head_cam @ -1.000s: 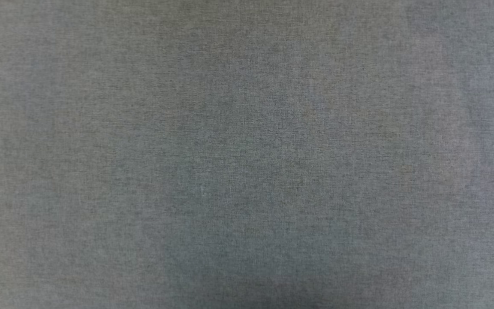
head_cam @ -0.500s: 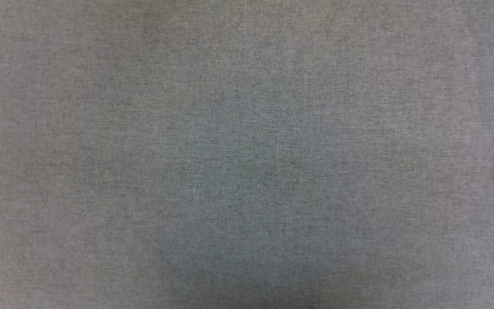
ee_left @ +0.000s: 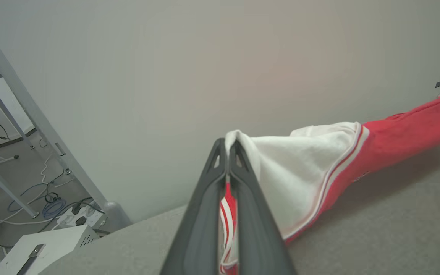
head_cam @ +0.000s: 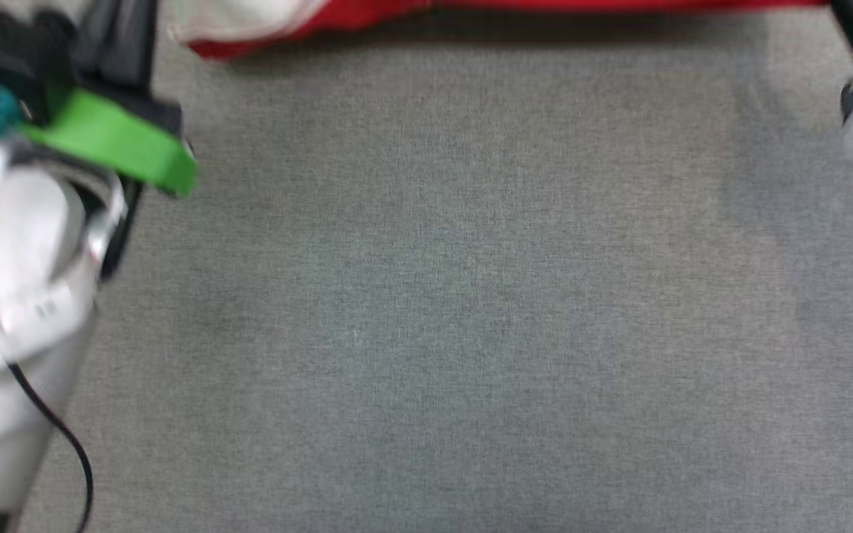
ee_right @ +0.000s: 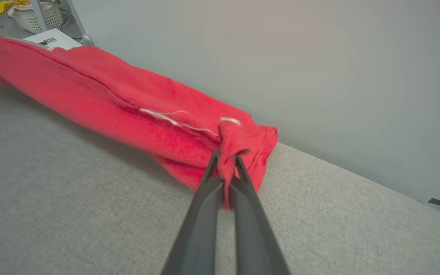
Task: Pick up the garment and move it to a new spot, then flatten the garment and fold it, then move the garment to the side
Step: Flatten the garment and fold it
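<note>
- Now your left gripper (ee_left: 227, 147) is pinched tight on the garment (ee_left: 304, 168): white sleeve cloth bunches at the tips, and striped trim runs down between the jaws.
- Your right gripper (ee_right: 225, 158) is clamped on a red fold, with cloth poking out just past its tips.
- Between the two pairs of jaws you see the garment stretched as a long red roll over the grey fabric surface (ee_right: 71, 198); whether it touches, you cannot tell.

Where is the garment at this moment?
In the head view the garment runs along the top edge, at the grey surface's far side, strung between the left tool, on its white sleeve, and the right tool, on a red end.
</note>
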Motion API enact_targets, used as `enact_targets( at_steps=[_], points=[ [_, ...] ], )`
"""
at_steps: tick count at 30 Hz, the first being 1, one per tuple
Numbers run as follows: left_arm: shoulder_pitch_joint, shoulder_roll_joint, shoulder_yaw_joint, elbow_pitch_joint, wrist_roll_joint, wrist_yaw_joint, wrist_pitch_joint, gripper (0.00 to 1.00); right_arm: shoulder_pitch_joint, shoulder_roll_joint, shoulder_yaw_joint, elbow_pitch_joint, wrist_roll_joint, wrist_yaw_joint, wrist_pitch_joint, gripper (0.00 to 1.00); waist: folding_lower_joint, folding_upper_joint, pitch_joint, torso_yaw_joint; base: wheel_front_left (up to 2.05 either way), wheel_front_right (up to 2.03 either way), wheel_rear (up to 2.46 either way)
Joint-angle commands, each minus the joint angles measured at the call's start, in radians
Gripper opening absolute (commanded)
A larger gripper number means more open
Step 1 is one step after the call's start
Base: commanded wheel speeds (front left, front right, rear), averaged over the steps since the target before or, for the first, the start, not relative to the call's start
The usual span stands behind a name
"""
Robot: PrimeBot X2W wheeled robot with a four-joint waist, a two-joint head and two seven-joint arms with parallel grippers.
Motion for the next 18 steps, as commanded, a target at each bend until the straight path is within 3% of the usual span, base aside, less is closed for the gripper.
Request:
enact_targets(
  at_steps=[1,9,18],
  points=[
    [0.072,0.004,0.003,-0.025,0.001,0.017,-0.006,0.00,0.048,-0.012,0.012,-0.015,0.015,-0.001,-0.008,0.00,0.0001,0.0000,-0.087,0.010,0.00,0.00,0.00],
    [0.449,-0.005,-0.005,-0.121,-0.046,0.087,-0.006,0.00,0.306,-0.071,0.066,-0.088,0.063,-0.001,-0.022,0.00,0.0001,0.0000,-0.216,0.025,0.00,0.00,0.00],
    [0.721,-0.017,-0.042,-0.142,-0.133,0.105,0.009,0.00,0.578,-0.106,0.065,-0.121,0.115,-0.001,-0.040,0.00,0.0001,0.0000,-0.318,0.043,0.00,0.00,0.00]
  ],
)
